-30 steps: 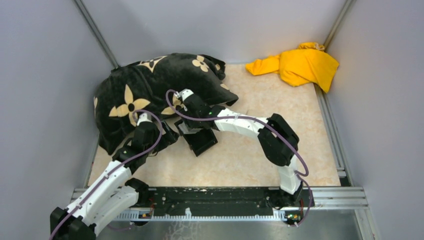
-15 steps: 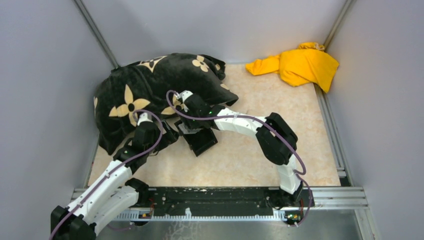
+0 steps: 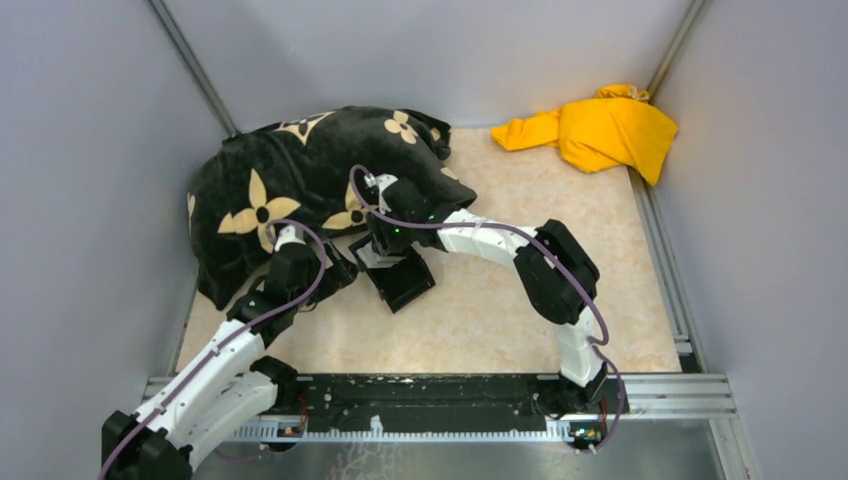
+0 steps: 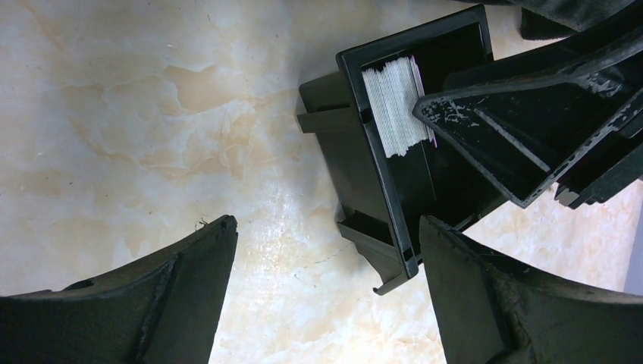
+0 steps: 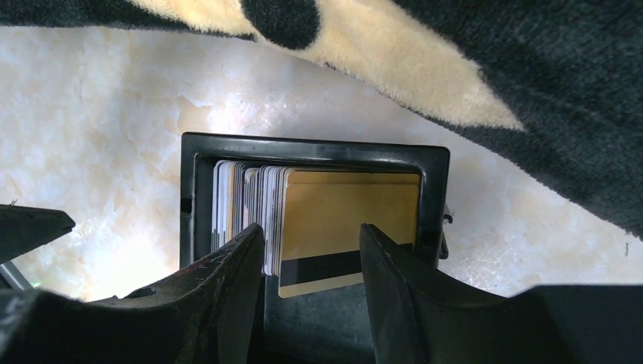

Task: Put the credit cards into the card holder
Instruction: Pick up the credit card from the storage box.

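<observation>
Along the left edge of the bench [image 3: 600, 230], reaching toward the far-left corner, lies a black cushion [image 3: 290, 165] with tan flower shapes. Just in front of it my left gripper [image 3: 338, 268] hangs low over the marbled surface with its fingers spread wide and little between them except bare bench. In the left wrist view the nearest corner of the black card holder [image 3: 405, 285] sits just inside that gap. The holder is an open-topped box standing on the bench a little left of centre, close to the cushion's front edge. Inside it a row of credit cards [image 4: 394, 106] stands on edge, packed toward one end. At the front of that row is a gold card [image 5: 349, 205] with a dark stripe along its lower part, leaning a little away from the rest. My right gripper [image 5: 312, 277] is directly over the holder, fingers part-way open. The gold card shows in the gap between them, and the right-hand finger [image 5: 409, 296] covers part of its lower corner. From this angle I cannot tell whether either finger touches the card, but it is not pinched between them. In the far-right corner of the bench, well apart from all this, lies a crumpled yellow cloth [image 3: 600, 130].
</observation>
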You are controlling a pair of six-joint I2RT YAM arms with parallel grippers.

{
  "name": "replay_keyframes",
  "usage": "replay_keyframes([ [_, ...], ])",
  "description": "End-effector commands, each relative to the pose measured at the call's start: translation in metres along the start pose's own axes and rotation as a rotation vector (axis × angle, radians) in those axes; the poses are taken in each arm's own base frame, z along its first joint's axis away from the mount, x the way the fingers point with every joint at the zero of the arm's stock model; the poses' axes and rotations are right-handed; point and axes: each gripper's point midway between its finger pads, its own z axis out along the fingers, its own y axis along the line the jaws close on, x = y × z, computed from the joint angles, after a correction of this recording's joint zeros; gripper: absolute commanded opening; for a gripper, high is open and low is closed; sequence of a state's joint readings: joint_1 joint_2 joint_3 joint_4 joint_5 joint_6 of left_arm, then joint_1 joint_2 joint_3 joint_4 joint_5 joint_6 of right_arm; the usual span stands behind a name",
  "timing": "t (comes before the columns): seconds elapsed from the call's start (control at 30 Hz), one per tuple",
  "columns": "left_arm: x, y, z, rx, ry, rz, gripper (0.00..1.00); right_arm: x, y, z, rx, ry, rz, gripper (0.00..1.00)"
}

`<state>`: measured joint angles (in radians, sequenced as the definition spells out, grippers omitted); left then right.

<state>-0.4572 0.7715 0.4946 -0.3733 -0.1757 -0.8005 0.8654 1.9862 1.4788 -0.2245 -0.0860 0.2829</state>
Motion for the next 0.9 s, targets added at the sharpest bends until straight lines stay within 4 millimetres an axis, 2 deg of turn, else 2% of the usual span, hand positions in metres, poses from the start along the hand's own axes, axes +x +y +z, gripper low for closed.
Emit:
replay_keyframes([
  [0.0,-0.005,-0.002,0.002,0.006,-0.022,-0.016,0.95,-0.005,0.005,0.007,-0.053,-0.020,0.040,0.50],
  [0.37,-0.001,-0.003,0.005,0.010,-0.007,-0.017,0.95,0.007,0.008,0.012,-0.090,0.025,0.061,0.47],
  [0.5,0.000,-0.003,0.006,0.013,-0.003,-0.017,0.95,0.008,0.010,0.011,-0.100,0.034,0.062,0.40],
  [0.6,0.000,-0.003,0.006,0.013,-0.003,-0.017,0.95,0.005,0.012,0.009,-0.111,0.028,0.062,0.35],
  [0.87,0.002,-0.004,0.007,0.019,0.008,-0.019,0.95,-0.007,0.021,0.002,-0.138,0.012,0.066,0.33],
])
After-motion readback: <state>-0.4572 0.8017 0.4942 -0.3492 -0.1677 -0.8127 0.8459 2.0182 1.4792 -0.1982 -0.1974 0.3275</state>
